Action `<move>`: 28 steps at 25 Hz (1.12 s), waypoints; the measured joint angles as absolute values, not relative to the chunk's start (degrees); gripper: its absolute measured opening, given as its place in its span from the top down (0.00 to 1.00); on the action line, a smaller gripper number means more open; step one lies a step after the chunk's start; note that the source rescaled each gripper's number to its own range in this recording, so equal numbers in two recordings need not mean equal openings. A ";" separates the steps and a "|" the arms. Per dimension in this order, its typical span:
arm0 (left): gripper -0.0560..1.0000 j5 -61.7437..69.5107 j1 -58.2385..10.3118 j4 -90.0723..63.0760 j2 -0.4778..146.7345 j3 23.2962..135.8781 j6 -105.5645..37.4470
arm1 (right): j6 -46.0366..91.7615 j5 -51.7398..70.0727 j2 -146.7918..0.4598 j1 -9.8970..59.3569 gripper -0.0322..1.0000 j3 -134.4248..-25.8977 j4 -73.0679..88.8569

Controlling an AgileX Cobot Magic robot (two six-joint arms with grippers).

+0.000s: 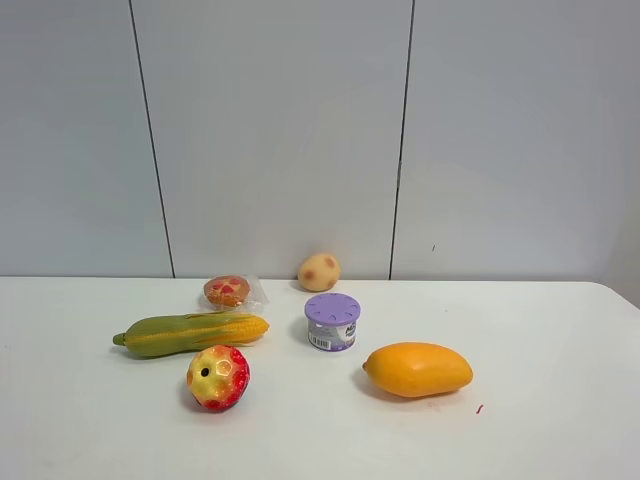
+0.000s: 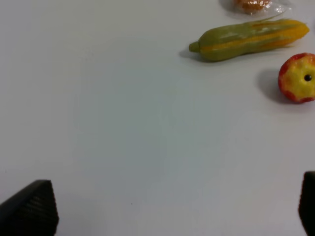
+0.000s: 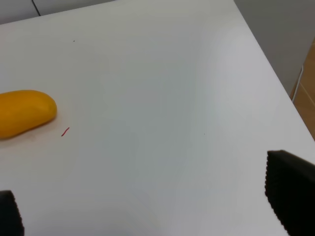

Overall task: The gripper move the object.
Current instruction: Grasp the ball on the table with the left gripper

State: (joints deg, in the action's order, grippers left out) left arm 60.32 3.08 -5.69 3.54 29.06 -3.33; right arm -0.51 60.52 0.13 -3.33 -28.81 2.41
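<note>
The toy apple [image 1: 218,377], mottled red and yellow with a dark hole in its top, rests on the white table [image 1: 540,430] at the front left. It also shows in the left wrist view [image 2: 298,77], far from the fingers. My left gripper [image 2: 172,209] is open and empty over bare table. My right gripper [image 3: 152,206] is open and empty, with the orange mango [image 3: 22,112] off to one side. Neither arm shows in the exterior high view.
A green-yellow corn cob [image 1: 190,332] lies just behind the apple. A wrapped pastry [image 1: 228,291] lies behind the cob; a tan potato-like ball [image 1: 318,271], a purple-lidded tub [image 1: 332,321] and the mango [image 1: 417,369] stand further right. The table's right edge [image 3: 275,73] is near my right gripper.
</note>
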 joint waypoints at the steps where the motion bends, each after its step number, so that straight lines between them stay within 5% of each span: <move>1: 0.00 60.32 3.08 -5.69 3.54 29.06 -3.33 | -0.51 60.52 0.13 -3.33 0.00 -28.81 2.41; 28: 0.00 60.32 3.08 -5.69 3.54 29.06 -3.26 | -0.51 60.52 0.13 -3.33 0.00 -28.81 2.41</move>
